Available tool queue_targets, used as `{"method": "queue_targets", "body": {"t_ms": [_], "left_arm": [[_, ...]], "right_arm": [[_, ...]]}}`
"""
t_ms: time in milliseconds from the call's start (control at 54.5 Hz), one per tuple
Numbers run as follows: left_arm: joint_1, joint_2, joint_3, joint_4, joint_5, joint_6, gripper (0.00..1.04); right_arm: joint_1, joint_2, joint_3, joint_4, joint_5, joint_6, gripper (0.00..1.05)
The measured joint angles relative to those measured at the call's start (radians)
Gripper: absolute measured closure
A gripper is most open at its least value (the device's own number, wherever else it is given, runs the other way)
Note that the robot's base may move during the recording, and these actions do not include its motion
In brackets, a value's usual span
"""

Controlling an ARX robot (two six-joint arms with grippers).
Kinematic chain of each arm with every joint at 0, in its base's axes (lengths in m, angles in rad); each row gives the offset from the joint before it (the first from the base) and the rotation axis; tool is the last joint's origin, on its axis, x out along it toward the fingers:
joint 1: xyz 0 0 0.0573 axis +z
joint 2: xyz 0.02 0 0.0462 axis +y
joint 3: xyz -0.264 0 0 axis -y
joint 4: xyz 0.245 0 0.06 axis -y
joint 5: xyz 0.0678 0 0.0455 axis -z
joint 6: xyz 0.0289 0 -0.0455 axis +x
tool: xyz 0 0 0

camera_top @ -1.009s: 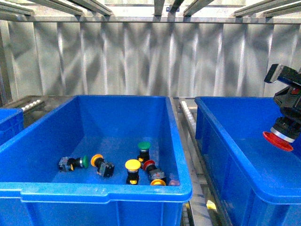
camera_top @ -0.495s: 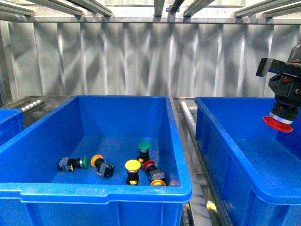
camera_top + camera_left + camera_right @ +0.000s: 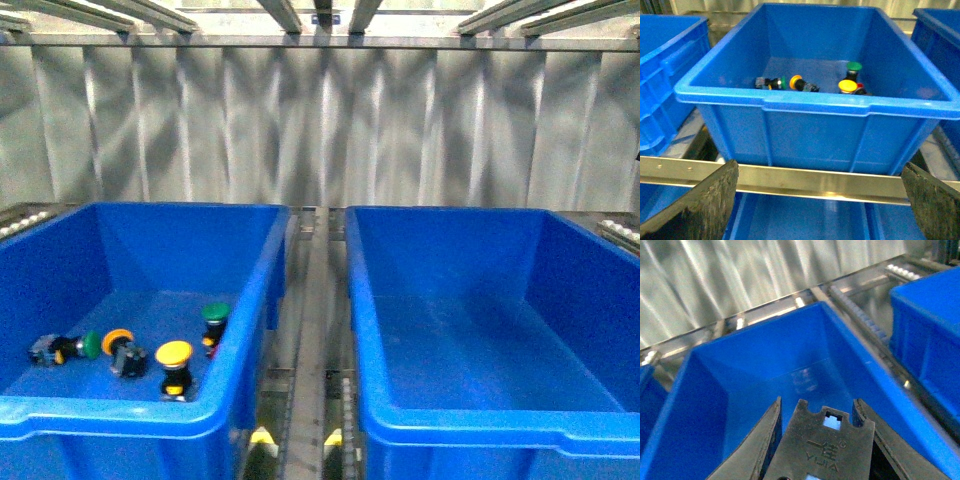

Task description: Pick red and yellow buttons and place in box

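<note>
Executing the placing step. Pinching a black button body [image 3: 822, 450] between the fingers of the right hand [image 3: 817, 402], hanging over the open box [image 3: 705, 415], apparently well above its floor. Judging the next move as a release: lowering toward the floor, then spreading the fingers and clearing the rim.

Holding the left hand [image 3: 820, 166] spread and empty, just outside the front wall of the source bin [image 3: 815, 102]. Judging more pickups as outstanding there: a yellow button [image 3: 847, 86] standing upright near the front wall and an orange-yellow button [image 3: 796, 80] lying on its side. Passing over an upright green button [image 3: 854, 66] and a lying green button [image 3: 782, 82].

Hiding the cap of the held button behind its own body, leaving the colour unconfirmed. Resolving no red cap with certainty in the source bin. Showing neither arm in the front view, and concealing the near strip of the box floor behind its front wall.
</note>
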Motion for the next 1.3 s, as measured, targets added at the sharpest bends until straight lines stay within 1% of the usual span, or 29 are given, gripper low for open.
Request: {"method": "queue_targets", "body": {"t_ms": [183,330,367,459,532,587,624,770,844,899,1009,1156,1302], "left_arm": [[0.0,0.0,0.0,0.001,0.001,0.0,0.08],[0.0,0.0,0.0,0.001,0.007,0.001,0.08],[0.0,0.0,0.0,0.001,0.006,0.0,0.08],[0.0,0.0,0.0,0.001,0.002,0.0,0.08],[0.0,0.0,0.0,0.001,0.003,0.0,0.08],[0.0,0.0,0.0,0.001,0.002,0.0,0.08],[0.0,0.0,0.0,0.001,0.001,0.0,0.08],[0.0,0.0,0.0,0.001,0.001,0.0,0.08],[0.0,0.0,0.0,0.001,0.001,0.0,0.08],[0.0,0.0,0.0,0.001,0.001,0.0,0.08],[0.0,0.0,0.0,0.001,0.001,0.0,0.08],[0.0,0.0,0.0,0.001,0.001,0.0,0.08],[0.0,0.0,0.0,0.001,0.001,0.0,0.08]], "right_arm": [[-0.092,0.024,0.026,0.027,-0.026,0.005,0.7],[-0.198,0.094,0.086,0.032,-0.042,0.002,0.71],[-0.235,0.121,0.11,0.032,-0.038,0.002,0.71],[-0.294,0.183,0.186,0.032,-0.044,-0.012,0.71],[-0.347,0.26,0.29,0.004,-0.07,-0.027,0.71],[-0.388,0.338,0.388,-0.059,-0.078,-0.033,0.71],[-0.412,0.399,0.463,-0.128,-0.08,-0.033,0.71],[-0.452,0.588,0.669,-0.298,-0.065,-0.034,0.71],[-0.478,0.726,0.819,-0.384,-0.044,-0.034,0.71],[-0.497,0.822,0.955,-0.481,-0.019,-0.032,0.71],[-0.513,0.915,1.11,-0.601,-0.016,-0.027,0.71],[-0.526,1.077,1.397,-0.803,0.0,-0.022,0.71],[-0.527,1.202,1.61,-0.926,-0.015,-0.024,0.71]]}}
